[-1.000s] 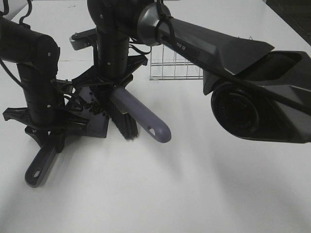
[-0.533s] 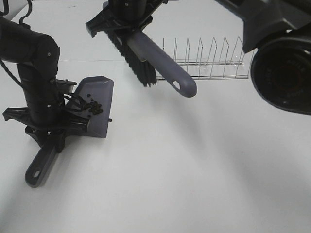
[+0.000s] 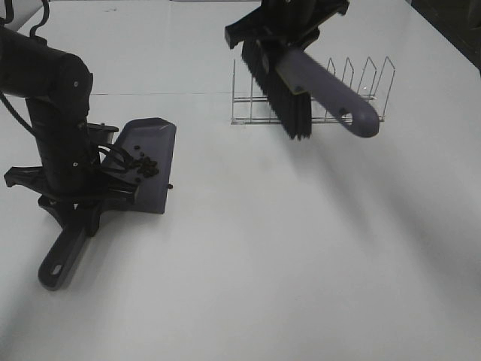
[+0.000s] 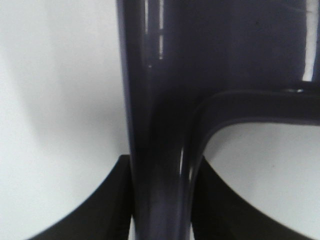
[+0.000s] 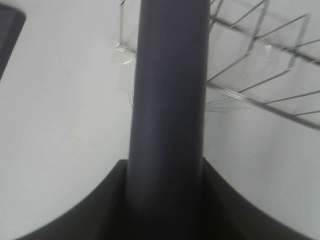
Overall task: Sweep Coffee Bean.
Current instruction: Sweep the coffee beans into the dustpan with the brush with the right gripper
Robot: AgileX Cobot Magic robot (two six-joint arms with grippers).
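Observation:
The grey dustpan (image 3: 150, 150) lies on the white table at the left, with a cluster of small dark coffee beans (image 3: 143, 167) in it. One stray bean (image 3: 170, 186) lies on the table just off its right edge. My left gripper (image 3: 75, 203) is shut on the dustpan handle (image 4: 155, 125), whose end (image 3: 56, 267) points toward the front. My right gripper (image 3: 289, 30) is shut on the grey brush (image 3: 331, 94) and holds it in the air over the wire rack, black bristles (image 3: 278, 90) facing down-left. The brush handle (image 5: 170, 100) fills the right wrist view.
A wire rack (image 3: 308, 98) with upright prongs stands at the back, right of centre, below the brush; it also shows in the right wrist view (image 5: 260, 75). A corner of the dustpan (image 5: 7, 35) shows there too. White table (image 3: 285, 256) spreads across the front and right.
My right arm has lifted the brush away from the dustpan and carried it right and back, over the wire rack. The left arm, dustpan and beans have not moved.

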